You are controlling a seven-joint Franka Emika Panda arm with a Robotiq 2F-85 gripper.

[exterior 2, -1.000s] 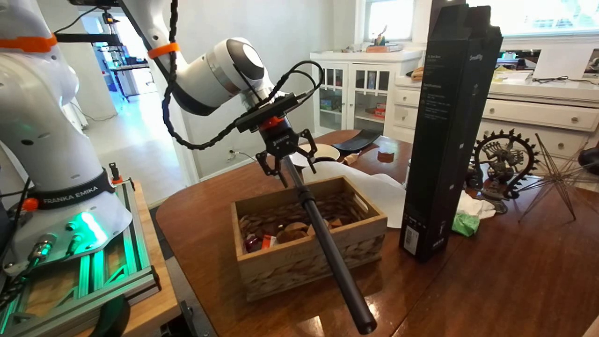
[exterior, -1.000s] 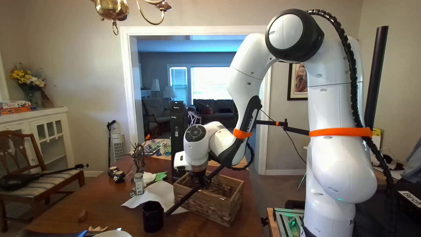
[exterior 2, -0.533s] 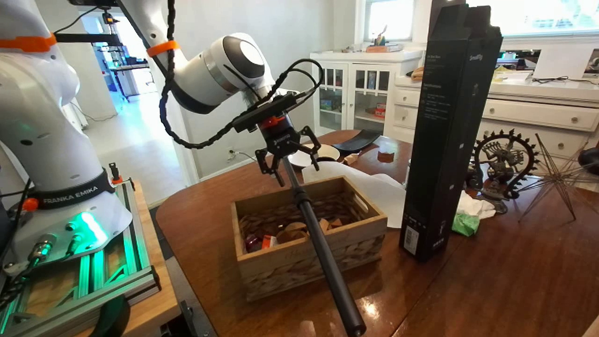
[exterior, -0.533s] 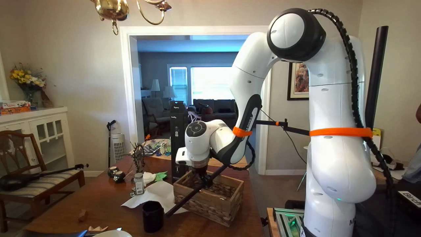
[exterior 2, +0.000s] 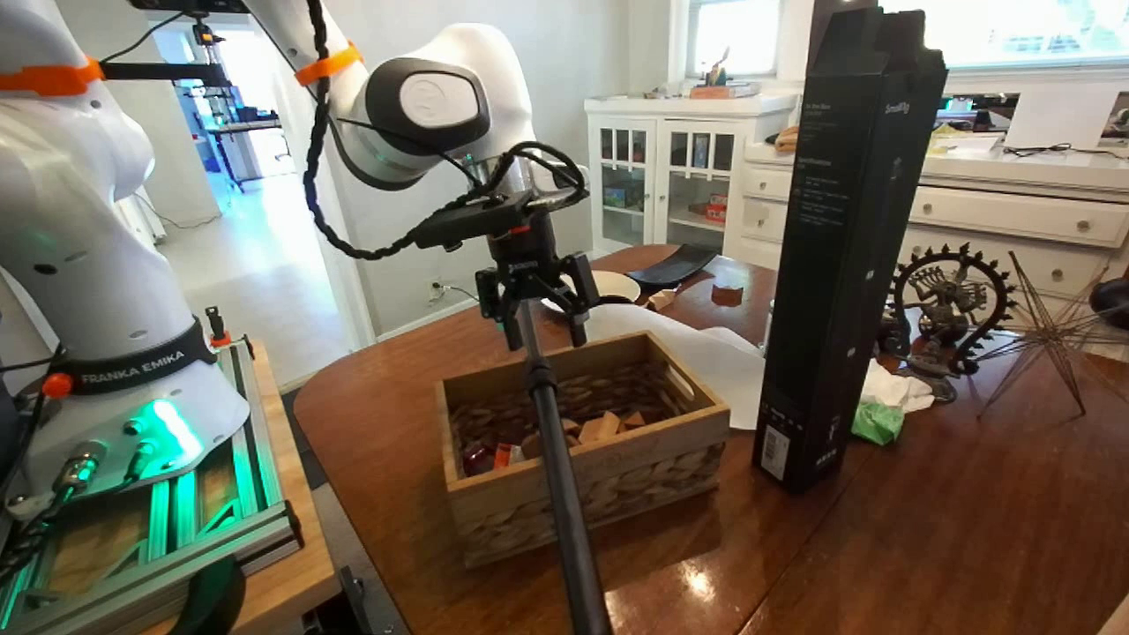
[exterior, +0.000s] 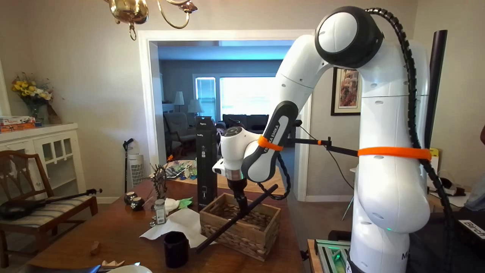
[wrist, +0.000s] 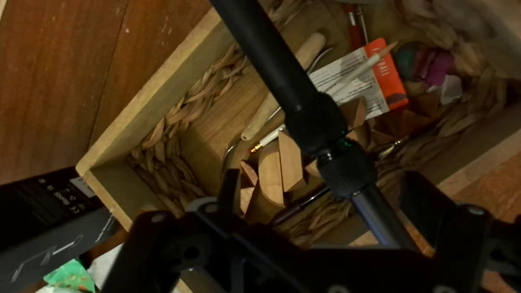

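Above glossy wood (exterior 2: 935,538) slants a collared black pole (exterior 2: 563,476).

A pole (exterior 2: 561,476) slants over the crate (exterior 2: 661,444), which holds blocks (wrist: 291,162) and stands beside a carton (exterior 2: 842,265).

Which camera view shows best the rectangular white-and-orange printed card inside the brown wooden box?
The wrist view: it looks down into the box, showing the card nearly whole, with a thin white stick across it. In an exterior view, only a small orange part shows; elsewhere I cannot see it.
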